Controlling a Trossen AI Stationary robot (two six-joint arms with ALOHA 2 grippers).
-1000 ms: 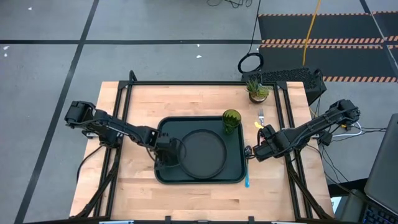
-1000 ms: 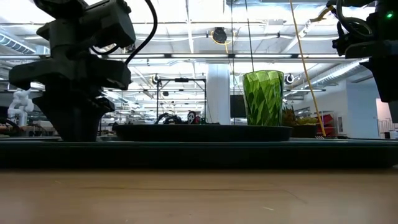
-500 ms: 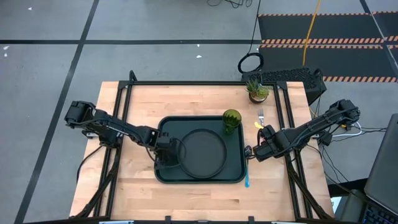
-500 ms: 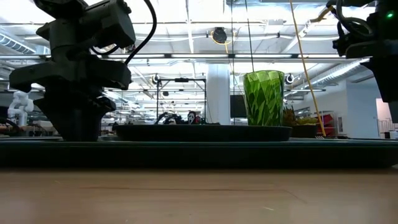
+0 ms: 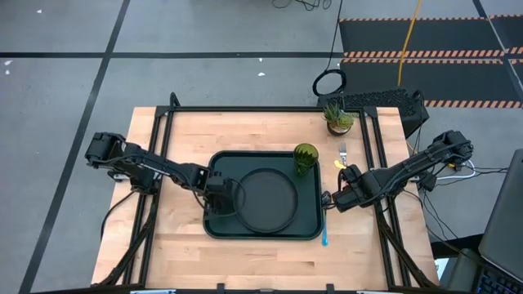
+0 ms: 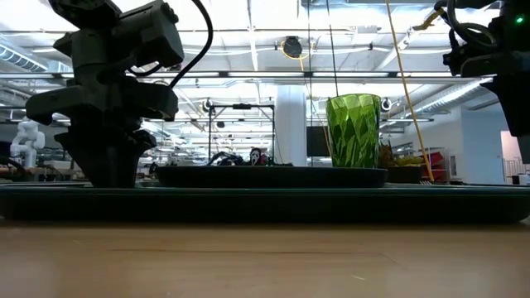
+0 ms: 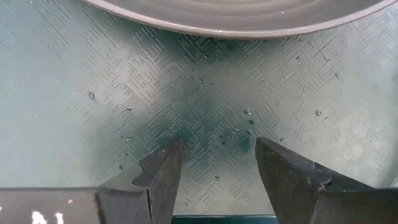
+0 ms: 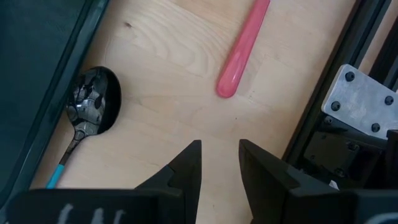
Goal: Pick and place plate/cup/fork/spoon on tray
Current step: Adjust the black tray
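The dark green tray [image 5: 214, 167] lies in the middle of the table. The dark plate [image 5: 265, 200] lies flat on the tray, and the green cup [image 5: 304, 158] stands upright in its far right corner. The fork [image 5: 343, 153] lies on the table right of the cup; its pink handle shows in the right wrist view [image 8: 239, 56]. The spoon [image 8: 93, 109] lies on the table along the tray's right edge. My left gripper [image 7: 214, 155] is open and empty over the tray floor, just left of the plate's rim [image 7: 236, 25]. My right gripper [image 8: 219, 155] is open and empty over bare table between spoon and fork.
A small potted grassy plant [image 5: 337, 118] stands at the table's far right. A black frame rail [image 8: 323, 106] runs along the table's right side close to my right gripper. Bare wood lies on the table's left and near sides.
My left gripper has shifted slightly toward the table's far side over the tray, staying low. The tray has slid slightly the same way with the plate and cup on it; the fork and spoon rest where they were. My right arm has kept still.
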